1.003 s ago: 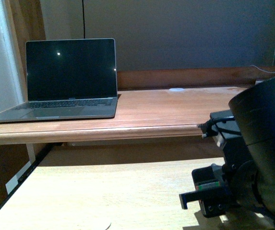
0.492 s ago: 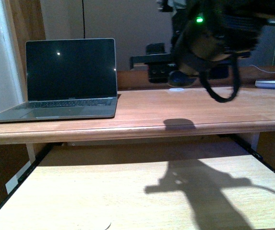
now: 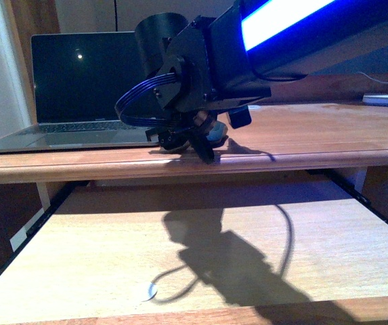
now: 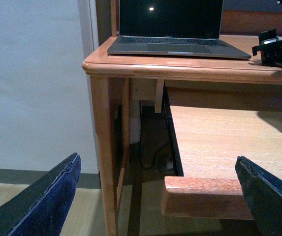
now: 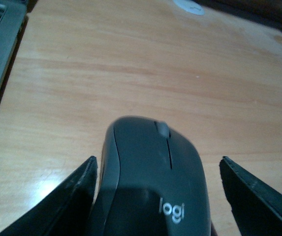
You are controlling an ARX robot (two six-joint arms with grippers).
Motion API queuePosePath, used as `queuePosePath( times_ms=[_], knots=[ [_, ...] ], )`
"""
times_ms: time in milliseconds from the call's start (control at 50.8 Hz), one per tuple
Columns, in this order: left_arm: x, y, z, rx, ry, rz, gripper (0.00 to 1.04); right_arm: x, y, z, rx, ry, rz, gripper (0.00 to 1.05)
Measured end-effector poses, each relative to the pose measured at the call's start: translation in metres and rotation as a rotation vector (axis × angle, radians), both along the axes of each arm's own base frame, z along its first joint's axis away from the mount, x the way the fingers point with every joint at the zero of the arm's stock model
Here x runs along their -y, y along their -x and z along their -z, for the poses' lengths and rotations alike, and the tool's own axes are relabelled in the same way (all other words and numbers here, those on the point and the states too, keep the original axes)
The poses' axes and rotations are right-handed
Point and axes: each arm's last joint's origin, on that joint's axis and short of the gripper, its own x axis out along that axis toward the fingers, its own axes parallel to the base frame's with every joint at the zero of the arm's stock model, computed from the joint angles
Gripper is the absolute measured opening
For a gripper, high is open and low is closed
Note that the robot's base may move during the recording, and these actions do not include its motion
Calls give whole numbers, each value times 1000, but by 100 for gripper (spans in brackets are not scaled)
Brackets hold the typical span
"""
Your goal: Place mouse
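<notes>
While my right claw hangs low at the front edge of the reddish-brown wooden desk top, the small dark blue-grey domed plastic mouse sits between its two dark fingers.

In my right wrist view one finger lies against the mouse's side. A thin strip of wood shows between the mouse and the other finger, so I cannot tell whether I am gripping it or only flanking it. The mouse is near the front corner of the open grey laptop with the black screen, on its right. My left claw is down beside the desk's leg, with its jaws spread wide and nothing between them. The pale wooden pull-out shelf lies under the desk top.
</notes>
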Motion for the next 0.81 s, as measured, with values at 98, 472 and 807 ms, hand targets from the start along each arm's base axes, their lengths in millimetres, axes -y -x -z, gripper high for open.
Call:
queuePosePath(
  times_ms=[98, 472, 807],
  knots=[
    [0, 0, 0, 0, 0, 0, 97, 3, -2, -4, 32, -37, -10, 96],
    [0, 0, 0, 0, 0, 0, 97, 82, 61, -64, 205, -290, -269, 97],
    [0, 0, 0, 0, 0, 0, 97, 238, 157, -12, 91, -282, -666, 97]
  ],
)
